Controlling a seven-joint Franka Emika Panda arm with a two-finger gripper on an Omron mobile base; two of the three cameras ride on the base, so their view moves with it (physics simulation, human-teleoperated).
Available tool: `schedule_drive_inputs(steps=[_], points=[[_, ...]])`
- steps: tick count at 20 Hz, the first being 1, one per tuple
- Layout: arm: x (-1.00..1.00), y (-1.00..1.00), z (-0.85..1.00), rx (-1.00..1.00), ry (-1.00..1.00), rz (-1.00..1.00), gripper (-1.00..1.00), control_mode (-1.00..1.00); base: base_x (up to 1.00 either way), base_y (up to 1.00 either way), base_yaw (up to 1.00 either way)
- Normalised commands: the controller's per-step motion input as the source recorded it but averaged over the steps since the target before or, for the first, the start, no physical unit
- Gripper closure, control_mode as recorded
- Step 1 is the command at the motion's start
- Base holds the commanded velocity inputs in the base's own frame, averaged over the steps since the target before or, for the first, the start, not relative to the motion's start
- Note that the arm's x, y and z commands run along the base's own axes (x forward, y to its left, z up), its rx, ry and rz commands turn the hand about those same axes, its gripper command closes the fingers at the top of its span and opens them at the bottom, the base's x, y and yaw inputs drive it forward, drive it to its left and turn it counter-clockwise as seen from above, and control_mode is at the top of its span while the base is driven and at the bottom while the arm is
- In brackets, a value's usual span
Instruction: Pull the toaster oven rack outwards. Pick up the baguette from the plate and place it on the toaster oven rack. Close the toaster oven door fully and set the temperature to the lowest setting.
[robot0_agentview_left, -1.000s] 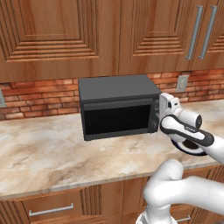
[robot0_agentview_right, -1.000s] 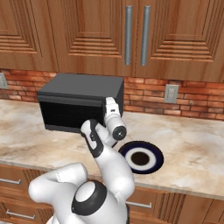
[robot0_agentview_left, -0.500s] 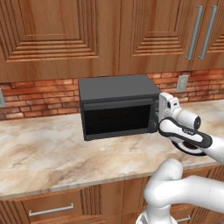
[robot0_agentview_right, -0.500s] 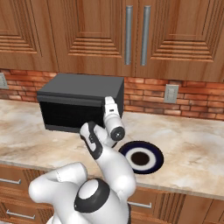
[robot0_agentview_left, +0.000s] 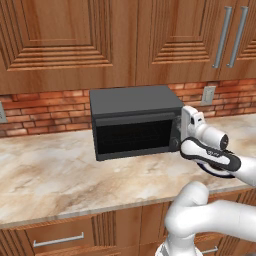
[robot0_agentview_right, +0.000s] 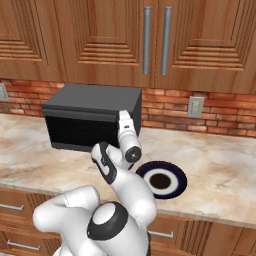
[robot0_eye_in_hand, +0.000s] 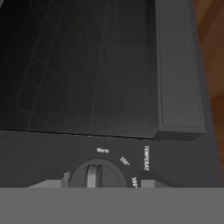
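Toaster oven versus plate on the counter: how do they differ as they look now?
The toaster oven is a boxy, matte dark grey-black block; the plate is flat and round, navy-rimmed with a white ring around a dark brown centre. The toaster oven is far larger than the plate. The toaster oven sits back by the brick wall; the plate lies nearer the counter's front edge, to its right. Both rest on the marble counter.

The boxy matte dark grey-black toaster oven (robot0_agentview_left: 135, 120) on the beige marbled stone counter (robot0_agentview_left: 45, 175) is seen from behind-left of the arm, looking forward and down. The same oven (robot0_agentview_right: 92, 116) and counter (robot0_agentview_right: 220, 165) are shared from behind-right. Its round dark temperature knob (robot0_eye_in_hand: 97, 175) is framed very close by the rolled hand camera.
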Motion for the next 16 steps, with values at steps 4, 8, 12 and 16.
schedule_drive_inputs(steps=[4,8,12,16], points=[[0.0,-0.09,0.0,0.0,-0.08,0.0,1.0,-1.0,0.0,0.0,0.0],[0.0,-0.09,0.0,0.0,-0.1,-0.01,1.0,-1.0,0.0,0.0,0.0],[0.0,-0.09,0.0,0.0,-0.12,-0.01,1.0,-1.0,0.0,0.0,0.0],[0.0,-0.04,0.0,0.0,-0.16,0.0,1.0,-1.0,0.0,0.0,0.0]])
